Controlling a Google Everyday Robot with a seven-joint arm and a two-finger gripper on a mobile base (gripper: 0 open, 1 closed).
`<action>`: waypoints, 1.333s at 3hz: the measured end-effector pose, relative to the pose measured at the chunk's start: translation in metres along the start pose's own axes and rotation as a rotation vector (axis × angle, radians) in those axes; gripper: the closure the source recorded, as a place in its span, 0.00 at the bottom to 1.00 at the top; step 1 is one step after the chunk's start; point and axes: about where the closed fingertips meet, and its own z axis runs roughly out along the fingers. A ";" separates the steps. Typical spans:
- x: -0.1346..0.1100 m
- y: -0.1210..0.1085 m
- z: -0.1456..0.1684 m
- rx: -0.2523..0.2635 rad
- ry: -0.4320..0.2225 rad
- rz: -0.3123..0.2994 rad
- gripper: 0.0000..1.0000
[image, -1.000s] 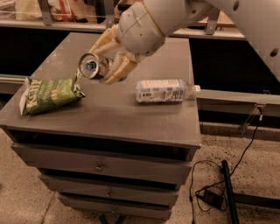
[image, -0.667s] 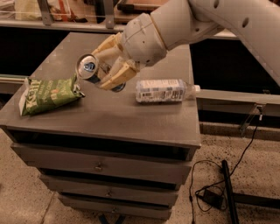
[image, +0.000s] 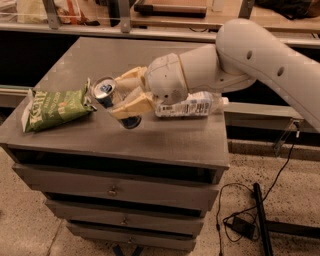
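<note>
Currently, camera view, one entry per item.

- Gripper (image: 119, 98): above the left half of the cabinet top, wrist pointing left. Clenched around the can, one cream finger across its near side and one behind it.
- Can (image: 106, 91): held mid-body and tilted, its top up and to the left, its base low and to the right. The base is close over the cabinet top; whether it touches cannot be told.
- Bag (image: 52, 107): green, lying flat at the left edge. Its right corner is just beside the can's top rim.
- Bottle (image: 187, 106): lying on its side, cap to the right, behind the wrist and partly hidden by it.
- Cabinet (image: 165, 137): grey top, with drawers (image: 112, 191) beneath.
- Arm (image: 250, 55): white, coming in from the upper right.
- Cable (image: 240, 222): on the floor at the right, well apart from the rest.

Handling, as a judgement: the grasp sits near the can's middle, which should hold the tilt. Steady pressure matters, since a thin can dents or slips. Slow wrist motion would keep the rim off the bag and the wrist off the bottle.
</note>
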 end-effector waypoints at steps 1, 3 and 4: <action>0.029 -0.015 -0.001 0.109 -0.064 0.083 1.00; 0.059 -0.034 -0.004 0.198 -0.173 0.143 0.84; 0.062 -0.037 -0.004 0.207 -0.175 0.152 0.66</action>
